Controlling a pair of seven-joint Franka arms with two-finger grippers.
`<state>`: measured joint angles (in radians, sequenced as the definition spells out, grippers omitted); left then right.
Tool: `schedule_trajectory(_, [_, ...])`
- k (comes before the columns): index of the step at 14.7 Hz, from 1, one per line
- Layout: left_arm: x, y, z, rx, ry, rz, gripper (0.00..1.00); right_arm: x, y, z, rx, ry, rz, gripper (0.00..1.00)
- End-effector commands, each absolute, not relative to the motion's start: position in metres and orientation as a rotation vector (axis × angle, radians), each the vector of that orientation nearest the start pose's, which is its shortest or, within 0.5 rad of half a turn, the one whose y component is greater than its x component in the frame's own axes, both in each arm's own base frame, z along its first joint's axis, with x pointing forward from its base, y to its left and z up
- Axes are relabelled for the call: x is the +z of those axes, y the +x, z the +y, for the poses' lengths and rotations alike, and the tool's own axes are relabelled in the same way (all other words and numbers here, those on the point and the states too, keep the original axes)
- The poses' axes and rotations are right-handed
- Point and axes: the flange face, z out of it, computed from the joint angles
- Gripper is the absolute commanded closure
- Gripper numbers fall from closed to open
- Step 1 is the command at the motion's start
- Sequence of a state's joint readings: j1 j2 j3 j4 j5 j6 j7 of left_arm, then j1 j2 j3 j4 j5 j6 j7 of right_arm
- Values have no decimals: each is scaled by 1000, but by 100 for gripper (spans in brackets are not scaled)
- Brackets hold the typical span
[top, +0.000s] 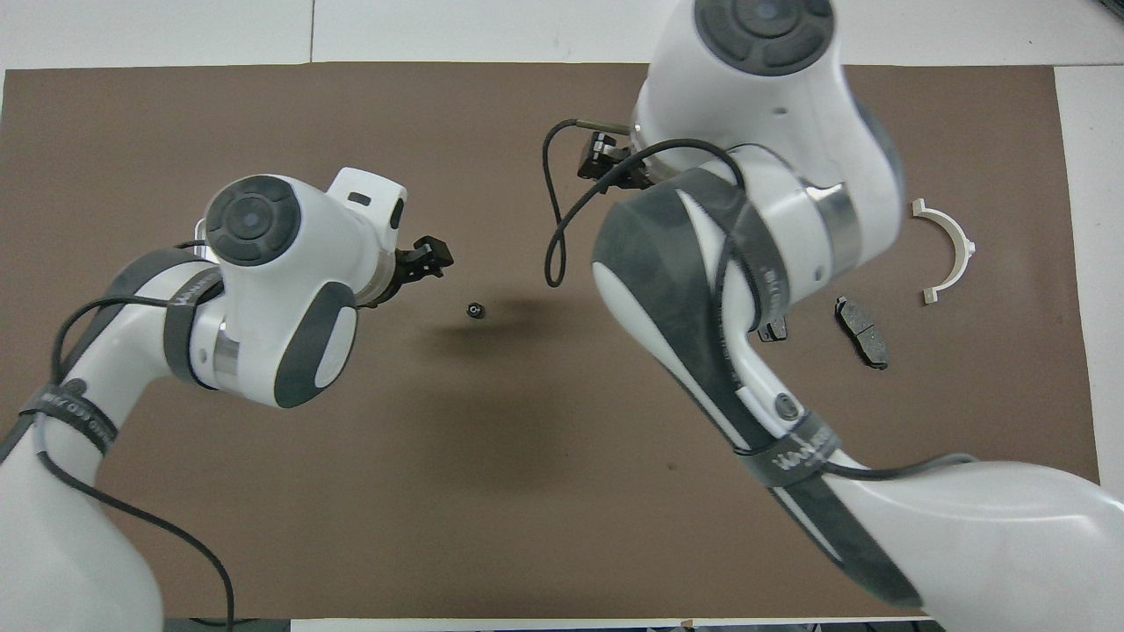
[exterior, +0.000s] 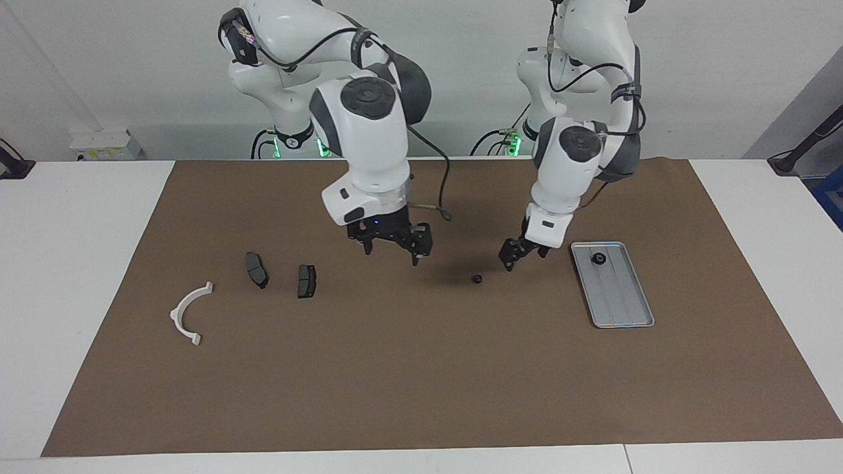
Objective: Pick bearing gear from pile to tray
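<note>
A small black round bearing gear (exterior: 476, 279) (top: 474, 310) lies alone on the brown mat, between the brake pads and the tray. The silver ridged tray (exterior: 619, 296) sits toward the left arm's end, with another black bearing gear (exterior: 598, 258) in its corner nearest the robots. My left gripper (exterior: 523, 258) (top: 430, 257) hangs open and empty just beside the loose gear, between it and the tray. My right gripper (exterior: 392, 253) (top: 606, 162) hovers open above the mat and holds nothing. In the overhead view the left arm covers the tray.
The rest of the pile lies toward the right arm's end: two dark brake pads (exterior: 257, 270) (exterior: 306, 281) and a white half-ring bracket (exterior: 190, 313) (top: 948, 250). The brown mat (exterior: 421, 382) covers most of the white table.
</note>
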<state>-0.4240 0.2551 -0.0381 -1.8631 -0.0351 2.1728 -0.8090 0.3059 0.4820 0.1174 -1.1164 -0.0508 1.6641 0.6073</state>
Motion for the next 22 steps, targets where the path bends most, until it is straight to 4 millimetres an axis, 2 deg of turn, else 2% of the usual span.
schedule_trajectory(1, [343, 576, -342, -36, -3089, -654, 0, 577, 653, 183, -75, -3111, -61, 0])
schedule_trajectory(3, [319, 559, -339, -21, -3069, -622, 1, 585, 657, 137, -67, -3121, -156, 0])
schedule_trajectory(6, [310, 552, -332, -15, -3066, -616, 18, 584, 658, 109, -47, -3131, -132, 0])
schedule_trajectory(8, [309, 551, -332, -12, -3066, -612, 23, 585, 656, 99, -33, -3134, -116, 0])
schedule_trajectory(10, [307, 546, -333, -5, -3064, -604, 27, 586, 659, 75, -31, -3137, -123, 0])
schedule_trajectory(12, [304, 541, -331, 2, -3060, -600, 38, 586, 661, 54, -34, -3136, -169, 0])
schedule_trajectory(18, [302, 539, -330, 9, -3057, -595, 38, 596, 657, 29, -48, -3138, -179, 0])
schedule_trajectory(19, [302, 539, -330, 11, -3056, -594, 43, 598, 655, 26, -50, -3138, -191, 0])
schedule_trajectory(20, [302, 538, -330, 11, -3056, -594, 45, 600, 652, 18, -45, -3141, -182, 0])
schedule_trajectory(22, [299, 539, -328, 6, -3060, -595, 45, 610, 637, 17, -61, -3147, -214, 0])
